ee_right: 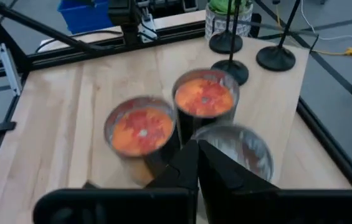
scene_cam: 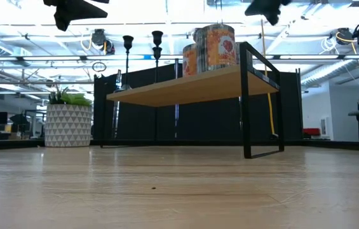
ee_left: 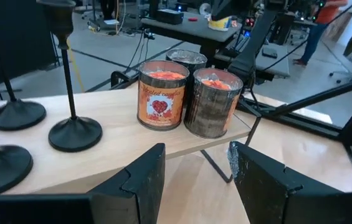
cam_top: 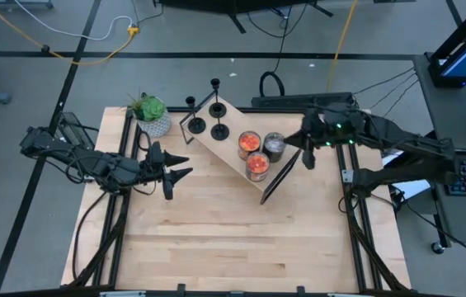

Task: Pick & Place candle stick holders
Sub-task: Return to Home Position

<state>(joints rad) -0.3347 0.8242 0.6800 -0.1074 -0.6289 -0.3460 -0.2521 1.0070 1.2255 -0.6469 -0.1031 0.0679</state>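
The three candle stick holders [ee_left: 75, 134] stand upright on the left end of the shelf [ee_left: 119, 140], their round bases close together but apart. The jar candles [ee_left: 160, 99] are grouped at the other end, and the plant pot [cam_top: 154, 124] sits on the desk [cam_top: 233, 239] just beside the holders' end. The left hand [cam_top: 185, 166] hovers off the shelf's left side, raised above the desk, with its fingers spread well apart and nothing between them. The right hand [ee_right: 199, 152] hangs over the jar candles with its fingers pressed together, also holding nothing. With the holders already on the shelf, the placing looks finished. If one had to be lifted again, it would likely feel light and rigid, with most of its weight low in the disc. The thin stem is the natural place to take hold, about halfway up or lower, so the base hangs steady beneath the fingers. Such a slim stem gives the pads little to bear on and could swivel or slip in a loose grip. The neighbouring stems leave little room, so coming in from the outer side of the group seems safest.
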